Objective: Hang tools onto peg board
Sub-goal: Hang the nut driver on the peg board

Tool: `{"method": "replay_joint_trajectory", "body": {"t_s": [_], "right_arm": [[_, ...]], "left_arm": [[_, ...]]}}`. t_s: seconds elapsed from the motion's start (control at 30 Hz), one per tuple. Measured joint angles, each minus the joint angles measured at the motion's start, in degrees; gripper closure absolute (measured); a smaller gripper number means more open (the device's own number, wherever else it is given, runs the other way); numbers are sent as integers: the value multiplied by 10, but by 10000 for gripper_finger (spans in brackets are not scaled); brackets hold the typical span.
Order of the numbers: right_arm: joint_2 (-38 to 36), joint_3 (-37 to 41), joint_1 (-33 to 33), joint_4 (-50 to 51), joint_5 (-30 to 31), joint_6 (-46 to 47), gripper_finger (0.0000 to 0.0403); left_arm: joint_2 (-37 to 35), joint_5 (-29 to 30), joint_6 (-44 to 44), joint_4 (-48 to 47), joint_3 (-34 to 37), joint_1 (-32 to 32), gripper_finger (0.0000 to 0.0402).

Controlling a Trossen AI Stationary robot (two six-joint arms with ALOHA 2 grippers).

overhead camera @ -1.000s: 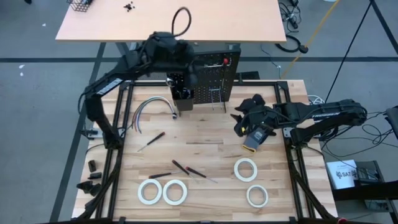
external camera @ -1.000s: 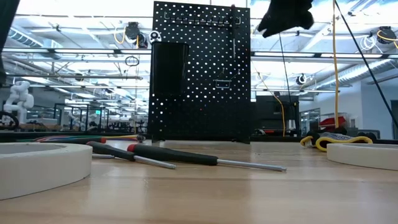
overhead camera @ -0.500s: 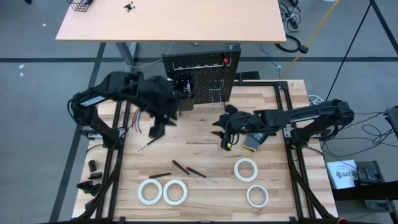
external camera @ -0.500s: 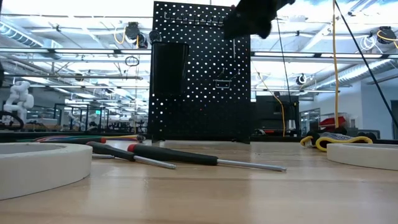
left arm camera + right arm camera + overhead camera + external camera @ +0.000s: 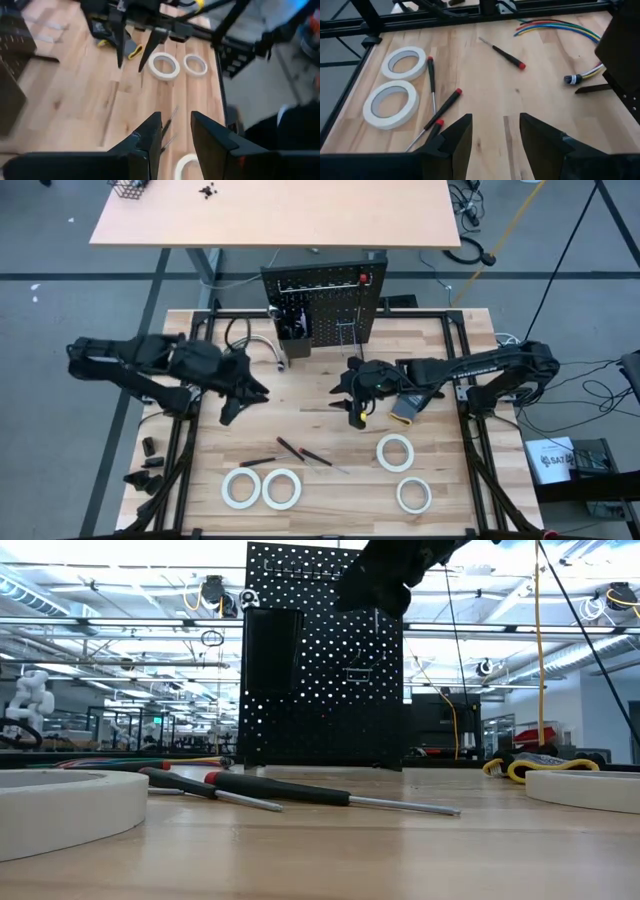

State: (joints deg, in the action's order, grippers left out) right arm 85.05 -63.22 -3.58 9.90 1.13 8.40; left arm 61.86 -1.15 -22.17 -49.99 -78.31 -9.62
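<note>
Both jaws stand spread and empty. The left gripper (image 5: 232,410) hangs high, probably aiming for the screwdriver (image 5: 502,53) near the table's left edge. The right gripper (image 5: 352,402) hovers mid-table, before the peg board (image 5: 322,304) at the far edge.

My worktop (image 5: 330,395): light wooden slats.
I see the peg board (image 5: 322,308) at 12 o'clock, tape rolls (image 5: 261,488) and screwdrivers (image 5: 296,452) toward 6, cable bundle (image 5: 240,348) at 10.

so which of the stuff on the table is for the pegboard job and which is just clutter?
Job:
peg board
screwdrivers
tape rolls

Clutter:
cable bundle
black-and-yellow flat object
</note>
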Motion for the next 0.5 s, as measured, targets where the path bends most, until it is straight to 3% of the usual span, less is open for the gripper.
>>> {"method": "replay_joint_trajectory", "body": {"t_s": [0.13, 0.3, 0.5], "right_arm": [[12, 0, -4, -30, 0, -1, 245], [43, 0, -6, -82, 2, -5, 245], [94, 0, -25, -89, 1, 53, 245]], "left_arm": [[-59, 13, -73, 134, 152, -22, 294], [-80, 15, -118, 318, 308, -69, 294], [-80, 15, -108, 380, 420, -107, 294]]}}
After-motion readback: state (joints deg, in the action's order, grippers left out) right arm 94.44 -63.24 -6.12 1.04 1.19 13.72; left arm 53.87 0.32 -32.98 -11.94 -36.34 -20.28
